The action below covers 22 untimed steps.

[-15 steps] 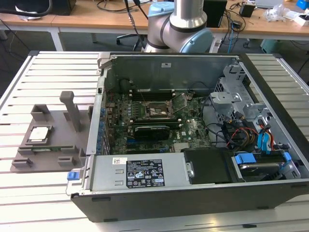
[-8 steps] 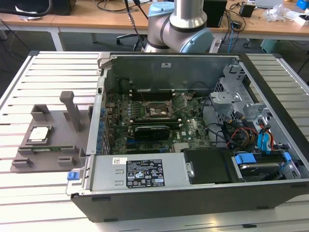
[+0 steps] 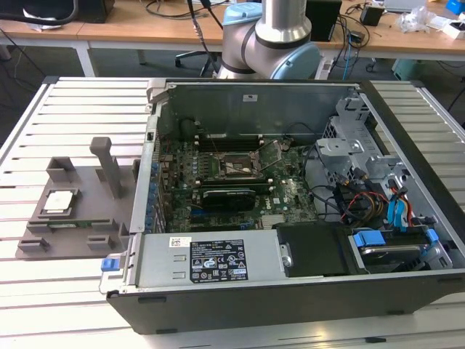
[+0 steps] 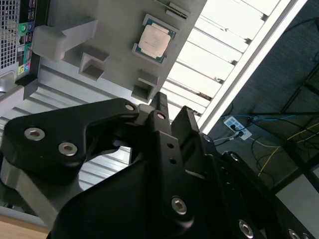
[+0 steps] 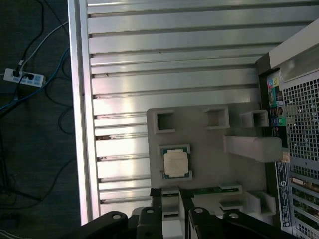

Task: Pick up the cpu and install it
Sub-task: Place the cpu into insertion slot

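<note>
The cpu (image 3: 59, 201) is a flat silver square in the grey tray (image 3: 91, 209).

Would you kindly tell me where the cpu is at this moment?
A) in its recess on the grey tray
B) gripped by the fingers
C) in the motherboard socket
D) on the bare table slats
A: the cpu lies flat in a recess of the grey tray, beside the computer case.

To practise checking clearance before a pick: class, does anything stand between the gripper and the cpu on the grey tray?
Nothing visible does. In the first wrist view the gripper hangs clear of the cpu, which lies uncovered in its pocket on the grey tray; the tray's upright post stands off to one side.
</note>
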Each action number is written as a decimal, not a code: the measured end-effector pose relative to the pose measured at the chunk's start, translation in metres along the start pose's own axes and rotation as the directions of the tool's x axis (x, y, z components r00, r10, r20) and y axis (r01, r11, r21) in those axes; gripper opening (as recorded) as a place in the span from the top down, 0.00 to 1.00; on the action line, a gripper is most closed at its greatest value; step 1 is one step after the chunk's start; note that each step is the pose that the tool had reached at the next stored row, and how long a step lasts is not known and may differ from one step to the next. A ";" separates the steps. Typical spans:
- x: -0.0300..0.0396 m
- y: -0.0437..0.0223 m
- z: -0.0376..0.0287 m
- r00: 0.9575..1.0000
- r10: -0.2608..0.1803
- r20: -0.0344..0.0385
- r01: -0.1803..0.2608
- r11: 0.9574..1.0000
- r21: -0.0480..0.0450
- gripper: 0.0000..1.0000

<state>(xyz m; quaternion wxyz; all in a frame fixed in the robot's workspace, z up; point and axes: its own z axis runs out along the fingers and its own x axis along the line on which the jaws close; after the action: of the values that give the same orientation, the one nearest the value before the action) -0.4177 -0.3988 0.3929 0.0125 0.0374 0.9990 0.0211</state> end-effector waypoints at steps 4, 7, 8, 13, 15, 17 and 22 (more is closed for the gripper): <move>0.0002 0.0000 0.0000 1.000 0.000 0.000 0.000 1.000 0.000 0.40; 0.0004 0.0005 0.0000 1.000 -0.001 0.002 0.001 0.999 0.032 0.34; 0.0002 0.0008 0.0000 1.000 -0.004 0.004 0.004 0.998 0.057 0.34; -0.0004 0.0008 0.0042 0.999 -0.051 0.002 0.051 0.997 0.059 0.34; -0.0004 0.0007 0.0053 0.999 -0.051 0.002 0.051 0.997 0.059 0.34; -0.0003 0.0006 0.0069 0.999 -0.051 0.002 0.051 0.997 0.059 0.34; -0.0001 0.0003 0.0143 0.999 -0.051 0.002 0.051 0.997 0.059 0.34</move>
<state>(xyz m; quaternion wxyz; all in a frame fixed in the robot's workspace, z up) -0.4171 -0.3979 0.3786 0.0137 0.0121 0.9998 -0.0090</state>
